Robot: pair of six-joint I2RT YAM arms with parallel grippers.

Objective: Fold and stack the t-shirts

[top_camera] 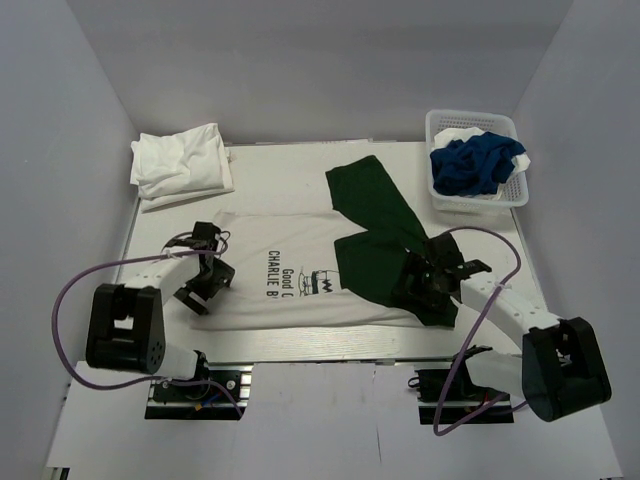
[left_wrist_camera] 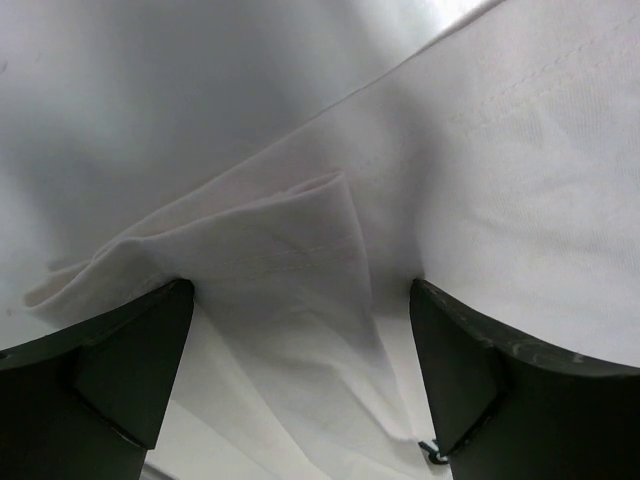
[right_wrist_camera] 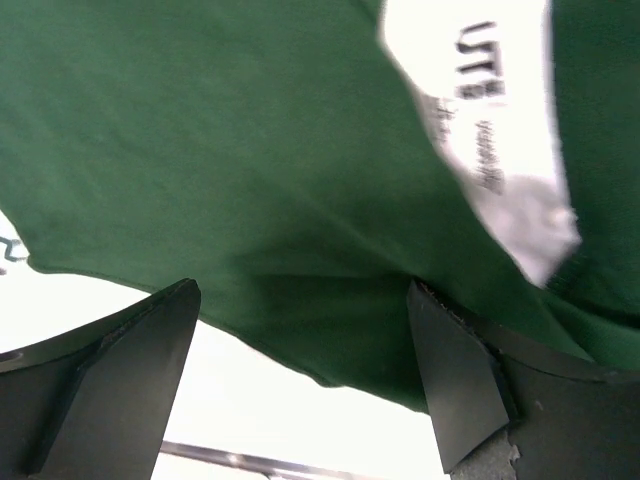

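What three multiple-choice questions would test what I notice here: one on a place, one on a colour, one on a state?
1. Where is the blue shirt? A in the basket; B on the floor; C on the wall.
2. Which colour is the sleeve of the printed shirt? A red; B green; C yellow.
3. How do the jaws of the left gripper and right gripper stand? A shut; B out of sight; C open.
Answers: 1 A, it is heaped inside the basket. 2 B, the green sleeve lies beside the print. 3 C, each wrist view shows the fingers apart.
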